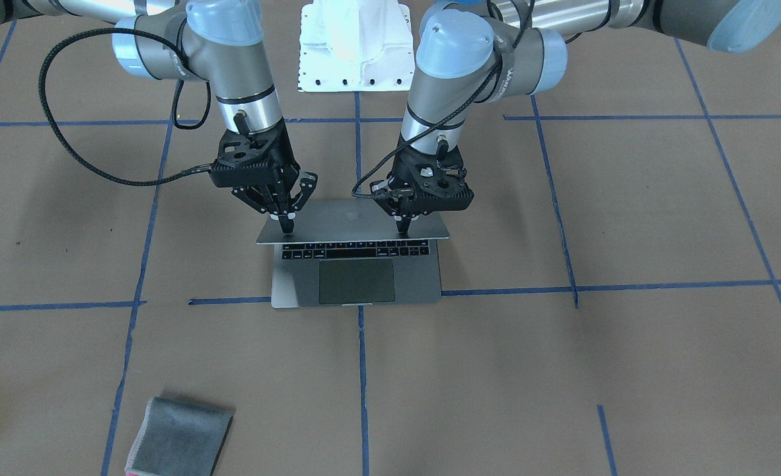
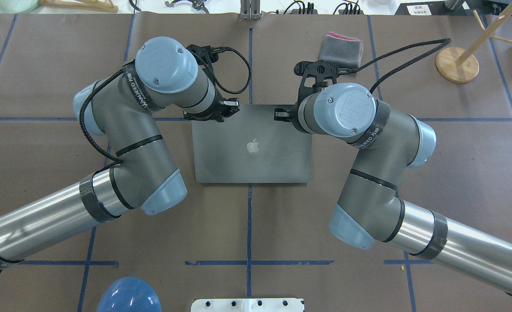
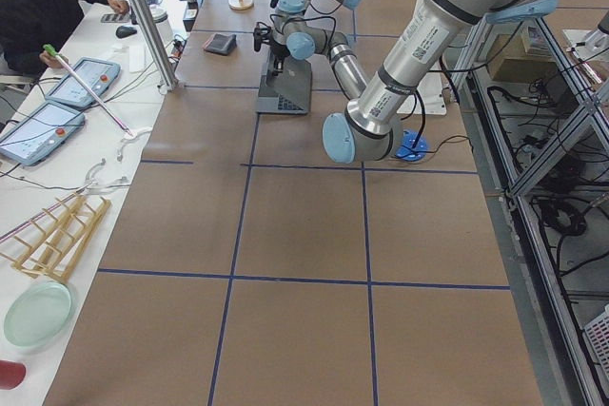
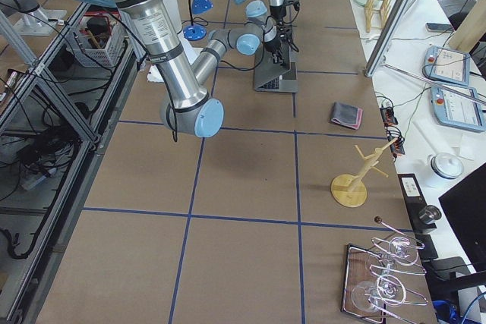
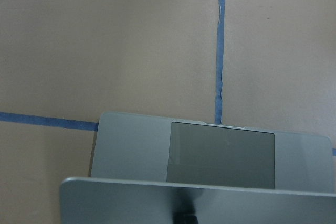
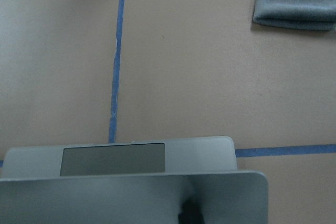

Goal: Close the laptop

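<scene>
Laptop (image 1: 354, 254): sits near the middle of the surface (image 1: 562, 370), astride a blue tape line (image 1: 509, 291), with hinge toward the robot's base and front edge toward the operators' side.
Lid (image 2: 251, 147): tilted forward partway over the rear of the base, not shut. Leaves keyboard (image 1: 355, 250) and trackpad (image 1: 356, 281) uncovered in the front-facing view.
Left end effector (image 1: 404, 228): fingers drawn together, gripping nothing. Appears to rest its tips on the lid's outer face close to the free edge, toward the robot's left corner.
Right end effector (image 1: 287, 225): likewise closed and empty, tips down on the outer face near the opposite corner.
Step in hand: probably pressing the lid down through its remaining arc.
Handling: likely stiff thin metal, fairly heavy for its size, smooth and slick under hard fingertips. Fragile on the screen side, so best eased down gently and evenly.
Where to take hold: on the outer face near the free edge, far from the hinge, at both corners. Needs no pinch around the edge.
Risk: slipping off the slick lid, letting it drop shut, or shoving the base along the surface.
Cloth (image 1: 179, 436): lies folded, well apart from the laptop.
</scene>
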`<state>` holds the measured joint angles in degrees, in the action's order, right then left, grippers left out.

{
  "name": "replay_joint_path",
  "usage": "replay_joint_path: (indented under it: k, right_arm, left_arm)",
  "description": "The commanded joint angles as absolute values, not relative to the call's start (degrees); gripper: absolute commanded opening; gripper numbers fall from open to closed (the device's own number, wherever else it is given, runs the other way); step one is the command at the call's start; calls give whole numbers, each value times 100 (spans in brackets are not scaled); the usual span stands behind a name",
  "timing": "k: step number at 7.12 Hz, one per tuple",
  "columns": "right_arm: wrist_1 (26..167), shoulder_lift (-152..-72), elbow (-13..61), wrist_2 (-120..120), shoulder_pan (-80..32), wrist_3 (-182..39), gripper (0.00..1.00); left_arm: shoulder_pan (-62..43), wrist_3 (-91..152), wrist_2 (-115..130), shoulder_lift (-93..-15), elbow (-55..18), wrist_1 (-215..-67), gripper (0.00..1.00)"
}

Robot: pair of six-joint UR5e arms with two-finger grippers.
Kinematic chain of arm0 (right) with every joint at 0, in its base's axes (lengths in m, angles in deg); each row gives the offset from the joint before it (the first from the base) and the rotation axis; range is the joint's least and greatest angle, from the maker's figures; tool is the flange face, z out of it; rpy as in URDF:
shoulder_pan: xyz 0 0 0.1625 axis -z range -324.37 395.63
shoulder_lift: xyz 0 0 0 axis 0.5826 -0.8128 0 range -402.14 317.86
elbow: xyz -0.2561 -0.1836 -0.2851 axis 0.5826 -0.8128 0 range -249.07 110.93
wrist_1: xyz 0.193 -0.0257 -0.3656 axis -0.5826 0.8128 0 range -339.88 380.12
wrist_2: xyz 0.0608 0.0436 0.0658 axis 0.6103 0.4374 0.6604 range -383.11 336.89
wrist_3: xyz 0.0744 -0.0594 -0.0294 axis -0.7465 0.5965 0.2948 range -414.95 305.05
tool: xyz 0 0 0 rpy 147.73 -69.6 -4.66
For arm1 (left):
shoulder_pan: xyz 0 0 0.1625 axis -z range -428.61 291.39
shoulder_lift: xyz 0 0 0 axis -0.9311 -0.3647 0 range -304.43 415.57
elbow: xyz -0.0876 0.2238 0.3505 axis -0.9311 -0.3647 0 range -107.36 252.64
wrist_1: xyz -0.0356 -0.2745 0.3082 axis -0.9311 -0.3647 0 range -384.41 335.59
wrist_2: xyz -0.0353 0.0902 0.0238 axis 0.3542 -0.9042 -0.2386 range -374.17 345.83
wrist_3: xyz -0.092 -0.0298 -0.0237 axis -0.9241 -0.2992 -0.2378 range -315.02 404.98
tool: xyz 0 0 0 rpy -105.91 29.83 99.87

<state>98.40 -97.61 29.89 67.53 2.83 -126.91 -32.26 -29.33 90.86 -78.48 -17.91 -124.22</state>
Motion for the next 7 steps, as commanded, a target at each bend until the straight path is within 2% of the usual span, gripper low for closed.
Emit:
replay_joint_path:
  k: [1, 3, 7]
  right_arm:
    - [9477, -9523, 2350, 6838, 206, -12693, 0]
    - [9017, -9427, 1848, 7118, 57, -12694, 0]
    - [8999, -9399, 1837, 7329, -57, -12694, 0]
  left_arm:
    - [-3214, -2859, 9086, -7890, -1316, -12880, 0]
    - [-3214, -2841, 9086, -8022, -1051, -12900, 0]
    - [-3214, -2823, 9086, -8312, -93, -13549, 0]
